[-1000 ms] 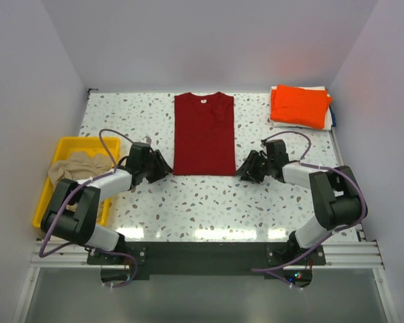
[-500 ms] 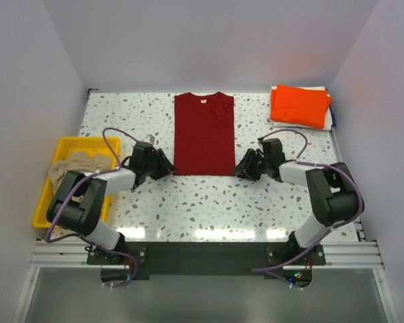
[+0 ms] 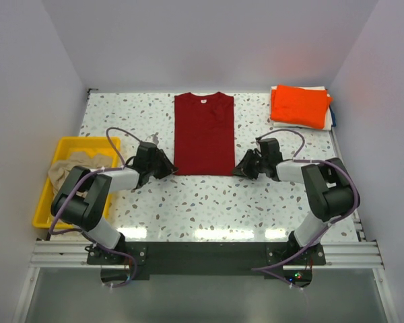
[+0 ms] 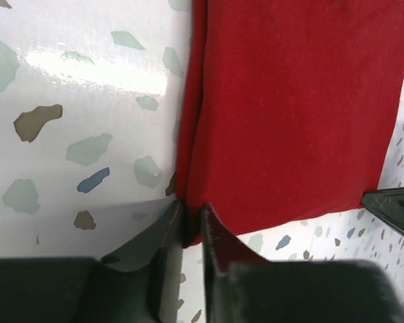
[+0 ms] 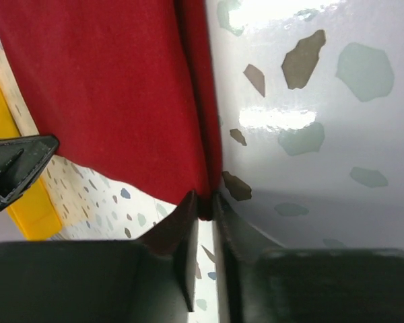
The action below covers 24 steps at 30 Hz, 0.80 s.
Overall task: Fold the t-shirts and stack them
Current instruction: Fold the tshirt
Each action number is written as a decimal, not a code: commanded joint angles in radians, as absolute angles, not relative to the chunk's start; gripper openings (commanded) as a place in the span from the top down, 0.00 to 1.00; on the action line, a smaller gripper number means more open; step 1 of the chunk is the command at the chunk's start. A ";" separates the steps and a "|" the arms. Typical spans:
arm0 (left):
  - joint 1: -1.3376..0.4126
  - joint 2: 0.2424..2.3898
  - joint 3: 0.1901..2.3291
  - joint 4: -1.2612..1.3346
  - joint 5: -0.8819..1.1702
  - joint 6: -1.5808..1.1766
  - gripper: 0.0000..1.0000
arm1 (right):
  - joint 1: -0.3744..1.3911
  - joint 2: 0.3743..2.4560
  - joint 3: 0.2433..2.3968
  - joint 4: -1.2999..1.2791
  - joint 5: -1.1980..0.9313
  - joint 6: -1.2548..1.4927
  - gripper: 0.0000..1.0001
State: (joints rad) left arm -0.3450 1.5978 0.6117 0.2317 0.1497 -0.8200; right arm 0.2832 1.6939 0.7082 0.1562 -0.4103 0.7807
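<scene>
While the speckled table spreads under everything, I see the dark red t-shirt lying flat at its middle, the left gripper pinched narrowly on its near left corner, the right gripper likewise on its near right corner.

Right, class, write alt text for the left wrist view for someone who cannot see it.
The left gripper pinches the near corner of a dark red cloth t-shirt lying flat on a white speckled table, the shirt filling the upper right.
</scene>
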 commanded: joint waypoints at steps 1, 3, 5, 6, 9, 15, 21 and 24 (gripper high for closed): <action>-0.362 1.641 0.606 0.166 0.130 -0.818 0.82 | 0.295 1.727 0.716 0.133 -0.374 0.769 0.88; -0.365 1.625 0.621 0.137 0.141 -0.816 1.00 | 0.293 1.715 0.716 0.126 -0.385 0.764 0.96; -0.367 1.593 0.624 0.112 0.146 -0.816 1.00 | 0.295 1.697 0.713 0.117 -0.388 0.756 1.00; -0.367 1.577 0.626 0.083 0.147 -0.815 1.00 | 0.295 1.687 0.710 0.104 -0.397 0.752 1.00; -0.368 1.496 0.589 0.040 0.147 -0.807 1.00 | 0.293 1.623 0.687 0.072 -0.408 0.732 1.00; -0.367 1.269 0.465 -0.039 0.181 -0.807 1.00 | 0.293 1.404 0.542 0.012 -0.442 0.710 1.00; -0.373 0.988 0.322 -0.148 0.224 -0.818 1.00 | 0.304 1.093 0.381 -0.118 -0.479 0.693 1.00; -0.379 0.833 0.269 -0.231 0.244 -0.831 1.00 | 0.321 0.917 0.312 -0.207 -0.488 0.707 1.00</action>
